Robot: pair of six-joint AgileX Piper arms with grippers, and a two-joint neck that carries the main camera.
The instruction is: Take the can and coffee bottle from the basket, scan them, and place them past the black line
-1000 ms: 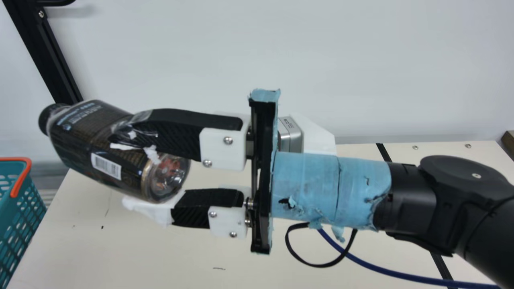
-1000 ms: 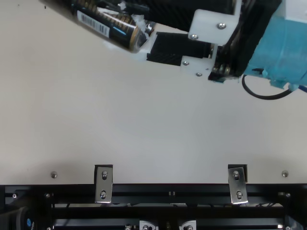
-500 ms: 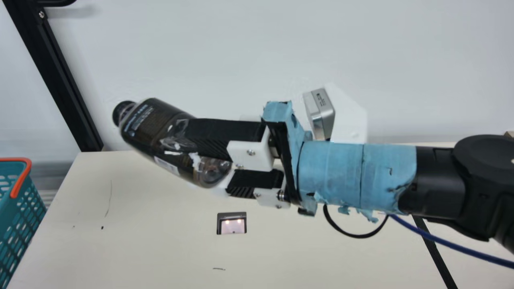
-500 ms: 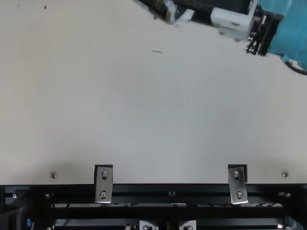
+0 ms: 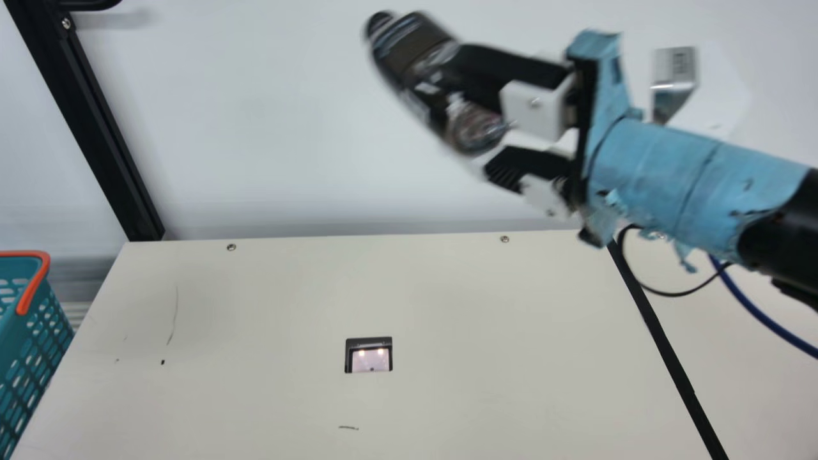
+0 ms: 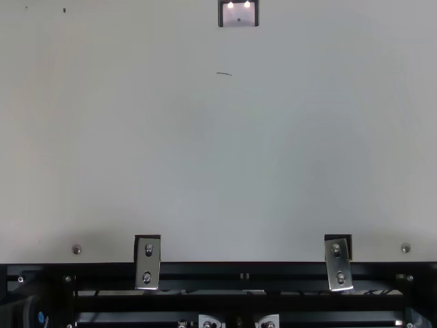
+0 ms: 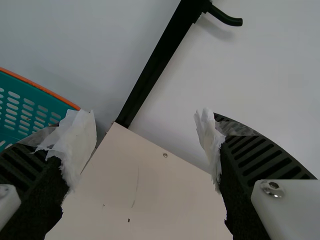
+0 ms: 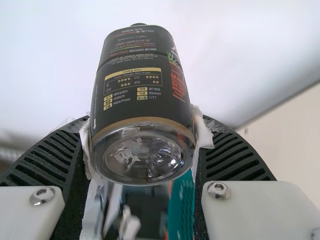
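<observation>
Bright, even light across the wall (image 5: 268,140), a soft shadow beside the hook (image 5: 89,4), two bright spots glowing in the scanner (image 5: 370,363)! Main view, the bottle (image 5: 415,51) is blurred; right wrist view, glints on its clear base (image 8: 142,155).

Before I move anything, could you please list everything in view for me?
Bottle: one, black, raised behind the table, in the right jaws
Basket: one, teal with orange rim, left edge of the main view
Scanner: one, black frame, set in the table
Line: one, black, on the table's right part
Table: one, cream, below
Brackets: two, silver, table's front edge
Rail: black, along that edge
Post: one, black, back left
Wall: pale grey, behind
Cables: two, black and blue, under the right arm
Right arm: one, black, blue-wrapped, main view's right
Right jaws: one pair, black, on the bottle
Left jaws: one pair, black, open
</observation>
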